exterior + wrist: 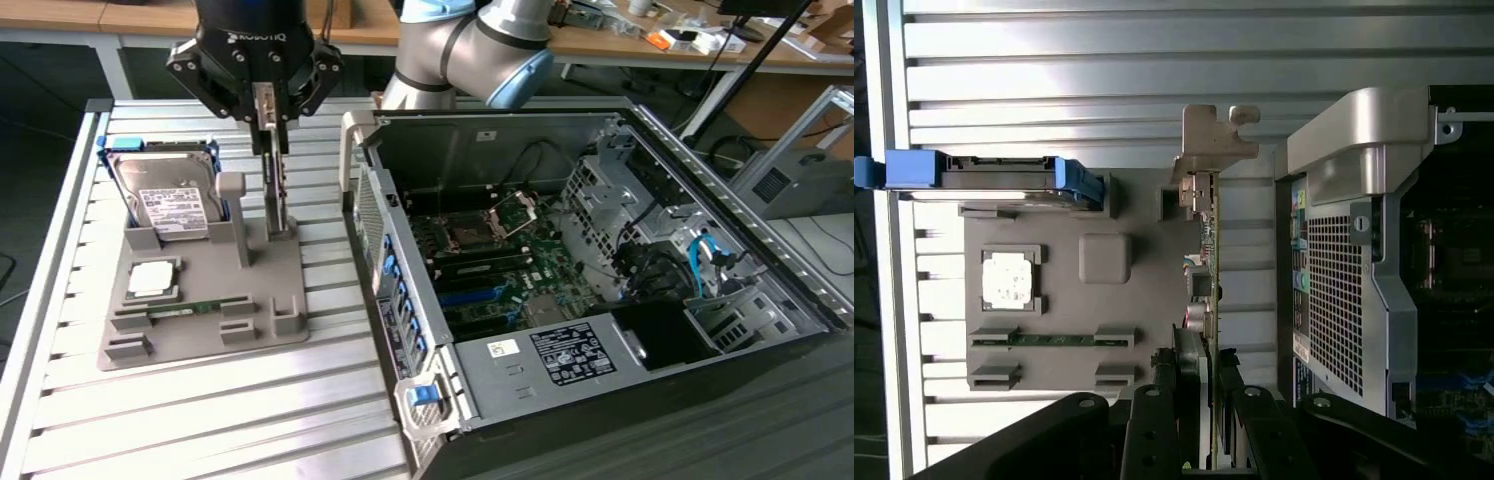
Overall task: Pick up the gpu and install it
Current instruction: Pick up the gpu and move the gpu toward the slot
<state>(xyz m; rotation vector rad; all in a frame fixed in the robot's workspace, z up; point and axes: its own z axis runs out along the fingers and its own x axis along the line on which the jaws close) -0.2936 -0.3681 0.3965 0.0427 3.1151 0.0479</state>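
black gripper (pixel 271 125), dark gpu (pixel 275 190) with a silvery bracket, plain grey holder (pixel 200 345), silver hard drive (pixel 167 200) with a white label and blue rails, green memory stick (pixel 187 310), ribbed silvery table (pixel 200 420), black computer case (pixel 787 390) with blue clips.

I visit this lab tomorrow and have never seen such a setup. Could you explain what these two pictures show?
The machine is a single robot arm ending in a black gripper. One picture comes from a camera standing off the arm; the other from a camera on the wrist, looking down along the gripper. On the ribbed metal table lies a grey plastic holder tray. It carries a silver boxy hard drive with a white label, a square silvery processor chip and a narrow green memory stick. Beside the tray stands an open metal computer case. The gripper is closed on the thin dark circuit card with a silvery bracket, the gpu, which is held upright, clear of the tray.
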